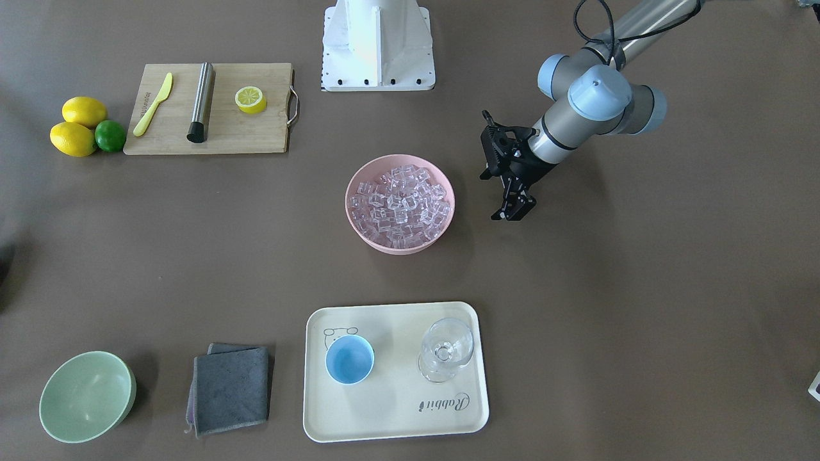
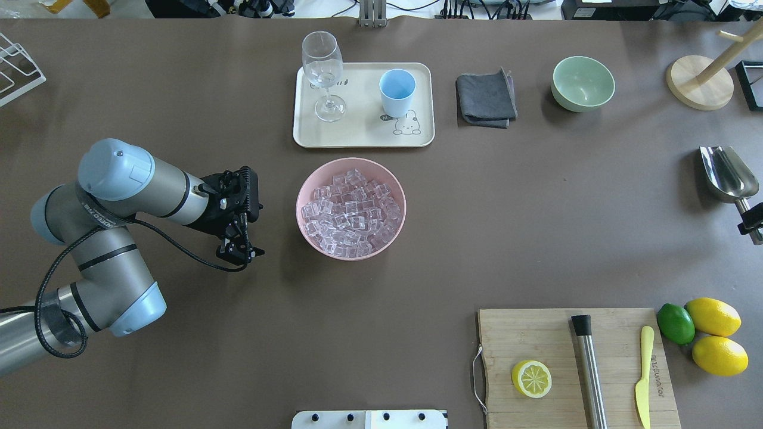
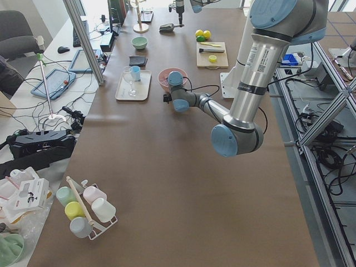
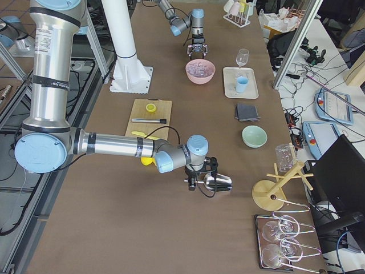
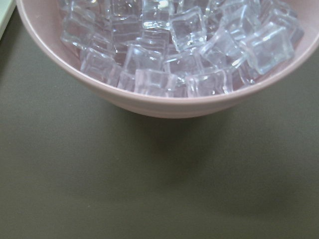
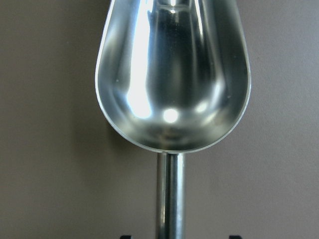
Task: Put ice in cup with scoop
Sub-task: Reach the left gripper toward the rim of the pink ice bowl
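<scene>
The ice (image 1: 400, 202) fills a pink bowl (image 1: 350, 206) at the table's middle and shows close up in the left wrist view (image 5: 174, 45). The light blue cup (image 1: 349, 360) stands upright on a cream tray (image 1: 397, 410), beside a stemmed glass. My left gripper (image 1: 512, 212) hangs open and empty beside the bowl, a little above the table. The steel scoop (image 2: 727, 173) lies at the table's right end, trough empty (image 6: 172, 84). My right gripper (image 6: 172, 236) is open, one finger on each side of the scoop's handle with a gap to it.
A clear stemmed glass (image 1: 445, 349) stands on the tray. A grey cloth (image 1: 230, 387) and a pale green bowl (image 1: 86, 397) lie beside it. A cutting board (image 1: 256, 137) holds a knife, steel rod and lemon half, with lemons and a lime (image 1: 110, 136) next to it. A wooden stand (image 2: 700, 83) is beyond the scoop.
</scene>
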You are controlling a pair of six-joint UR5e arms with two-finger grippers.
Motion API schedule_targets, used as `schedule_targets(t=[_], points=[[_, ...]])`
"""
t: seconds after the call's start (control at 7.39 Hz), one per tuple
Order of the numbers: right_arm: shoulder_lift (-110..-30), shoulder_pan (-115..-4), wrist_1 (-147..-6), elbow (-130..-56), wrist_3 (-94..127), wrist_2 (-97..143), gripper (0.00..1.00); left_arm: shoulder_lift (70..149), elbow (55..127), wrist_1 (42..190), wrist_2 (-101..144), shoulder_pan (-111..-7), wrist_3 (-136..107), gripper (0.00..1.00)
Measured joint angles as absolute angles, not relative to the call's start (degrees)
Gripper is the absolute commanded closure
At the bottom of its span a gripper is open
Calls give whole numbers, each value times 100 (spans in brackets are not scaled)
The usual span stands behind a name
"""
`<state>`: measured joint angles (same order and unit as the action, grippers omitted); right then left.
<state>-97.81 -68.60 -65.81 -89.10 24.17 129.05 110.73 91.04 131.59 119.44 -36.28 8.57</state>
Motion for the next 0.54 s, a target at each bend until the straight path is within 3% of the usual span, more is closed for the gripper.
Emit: schedule_targets(t=[0.27, 0.54], points=[[-9788, -6856, -6483, -8896, 2500, 12934, 40, 11155, 9000, 13330, 11808, -3627, 739, 1], [-9790, -6856, -6471, -8898, 2519, 13000, 46, 11208, 8919, 13467, 11696, -3622, 715, 1]])
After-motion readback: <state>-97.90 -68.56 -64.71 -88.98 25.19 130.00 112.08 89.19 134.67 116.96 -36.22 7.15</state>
